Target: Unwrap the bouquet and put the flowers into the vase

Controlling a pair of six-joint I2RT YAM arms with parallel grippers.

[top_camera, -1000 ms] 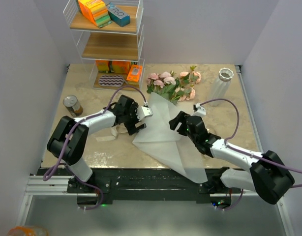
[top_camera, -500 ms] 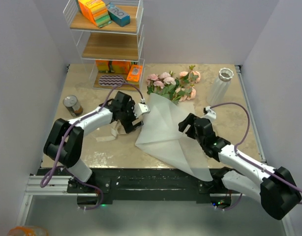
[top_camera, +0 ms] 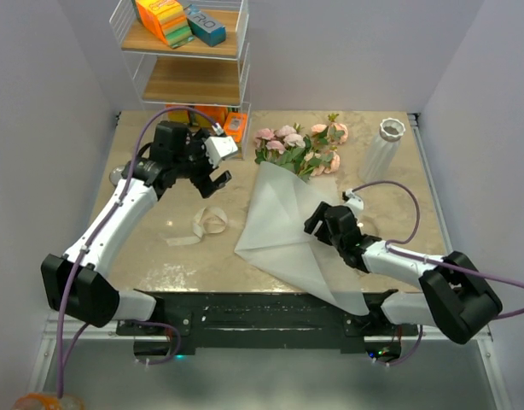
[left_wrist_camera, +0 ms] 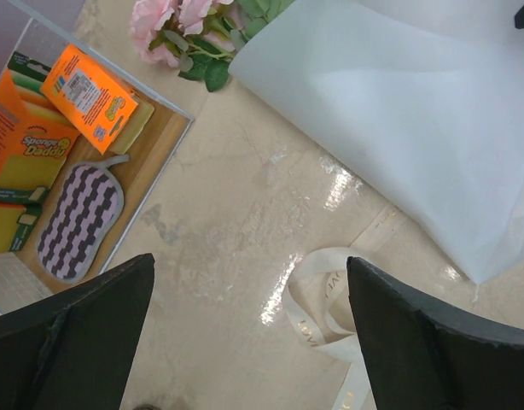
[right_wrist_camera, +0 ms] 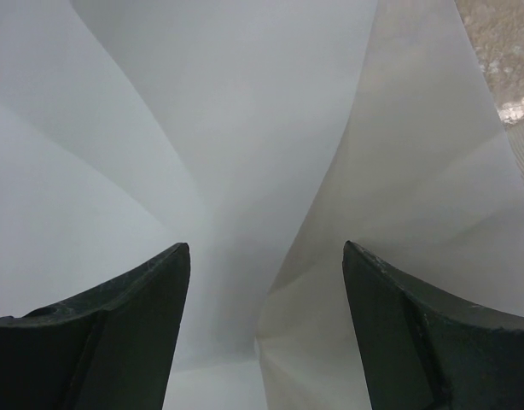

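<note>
The cream ribbon lay loose on the beige marble counter, so the unwrapping looked half done. The pale pink roses sat at 12 o'clock, their stems inside the translucent white paper cone. The right tool hovered at the paper's 3 o'clock edge, jaws apart and empty. The left tool hung wide apart at 10 o'clock. The next move probably calls for peeling the paper away, then carrying the stems to the tall white ribbed vase at 1 o'clock.
</note>
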